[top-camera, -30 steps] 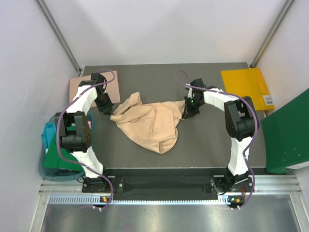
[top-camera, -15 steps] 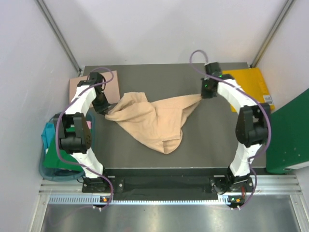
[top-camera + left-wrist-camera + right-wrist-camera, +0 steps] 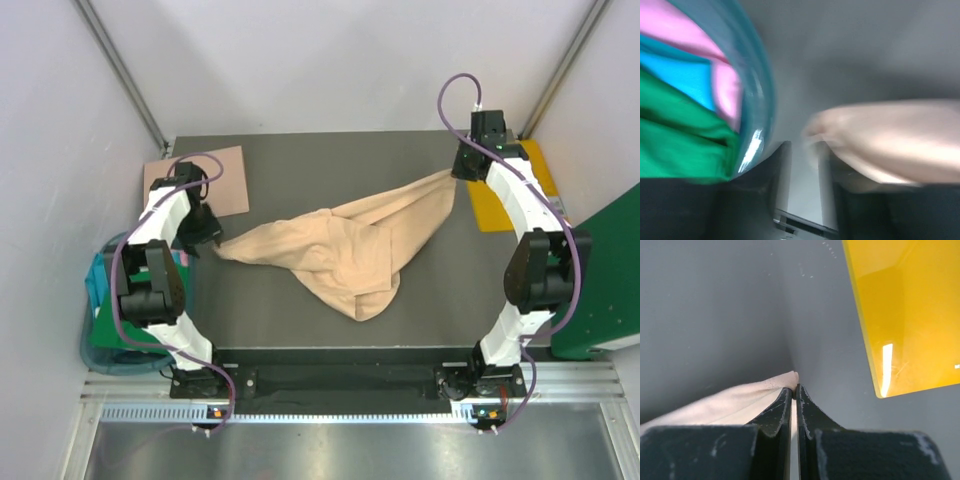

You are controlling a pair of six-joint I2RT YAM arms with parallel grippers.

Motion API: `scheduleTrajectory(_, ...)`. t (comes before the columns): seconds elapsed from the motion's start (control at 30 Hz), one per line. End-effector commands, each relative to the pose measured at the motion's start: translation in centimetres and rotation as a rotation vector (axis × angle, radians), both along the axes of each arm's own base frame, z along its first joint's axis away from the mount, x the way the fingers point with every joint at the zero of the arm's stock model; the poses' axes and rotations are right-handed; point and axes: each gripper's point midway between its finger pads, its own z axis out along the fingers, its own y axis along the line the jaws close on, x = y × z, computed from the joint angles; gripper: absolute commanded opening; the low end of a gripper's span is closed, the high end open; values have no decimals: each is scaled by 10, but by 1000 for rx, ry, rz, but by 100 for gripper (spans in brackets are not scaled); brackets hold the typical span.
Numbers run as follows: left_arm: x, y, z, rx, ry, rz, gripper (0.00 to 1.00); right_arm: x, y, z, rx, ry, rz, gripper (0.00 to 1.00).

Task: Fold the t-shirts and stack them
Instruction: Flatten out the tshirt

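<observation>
My R end effector (image 3: 461, 172) stays clamped on the beige t-shirt (image 3: 340, 250) corner and has dragged it far-right. My L end effector (image 3: 207, 240) just let go, jaws apart. Shirt's stretched across mid bench (image 3: 300, 160), prob ready to flatten.

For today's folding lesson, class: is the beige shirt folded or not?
Not folded. The shirt lies crumpled and stretched diagonally across the table, one corner pinched in the right gripper.

Plain beige t-shirt (image 3: 340, 250), dark grey table (image 3: 300, 160), yellow board (image 3: 905, 315), translucent teal bin (image 3: 758, 100).
</observation>
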Motion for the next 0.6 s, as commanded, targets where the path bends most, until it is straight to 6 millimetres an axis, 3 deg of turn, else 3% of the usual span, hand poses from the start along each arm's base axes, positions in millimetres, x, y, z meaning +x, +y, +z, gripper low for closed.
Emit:
scheduleTrajectory(0.0,9,13,27,56,-63,-7,83,10,-20,19,-29,-91,-43,0)
scheduleTrajectory(0.03,23,7,45,51,-159,-34,94,9,-19,17,-22,-86,-41,0)
scheduleTrajectory(0.07,33,-13,55,-19,-227,-93,99,8,-18,10,-17,-72,-40,0)
scheduleTrajectory(0.1,41,-25,63,-55,-293,-134,99,7,-16,7,-11,-66,-31,0)
scheduleTrajectory(0.13,61,-37,87,-75,-438,-190,99,7,-15,4,-6,-60,-27,0)
scheduleTrajectory(0.2,72,-70,100,-200,-524,-272,99,5,-12,-6,9,-40,-15,0)
scheduleTrajectory(0.27,81,-100,91,-246,-508,-353,99,5,-10,-10,16,-30,-5,0)
scheduleTrajectory(0.3,90,-112,97,-263,-519,-390,99,5,-7,-14,26,-21,4,0)
scheduleTrajectory(0.33,94,-132,78,-282,-467,-460,99,6,-6,-16,30,-18,7,0)
scheduleTrajectory(0.4,107,-155,78,-307,-458,-533,99,6,-3,-22,39,-4,19,0)
scheduleTrajectory(0.43,110,-170,57,-300,-399,-575,99,6,-3,-21,42,-5,22,0)
scheduleTrajectory(0.47,119,-179,62,-289,-404,-604,99,7,-3,-23,44,-2,22,0)
scheduleTrajectory(0.5,121,-184,56,-286,-380,-622,99,7,-2,-24,45,1,28,0)
scheduleTrajectory(0.53,125,-191,37,-276,-335,-632,99,7,-2,-24,43,2,28,0)
scheduleTrajectory(0.57,133,-195,40,-277,-349,-642,99,7,-2,-23,44,-1,29,0)
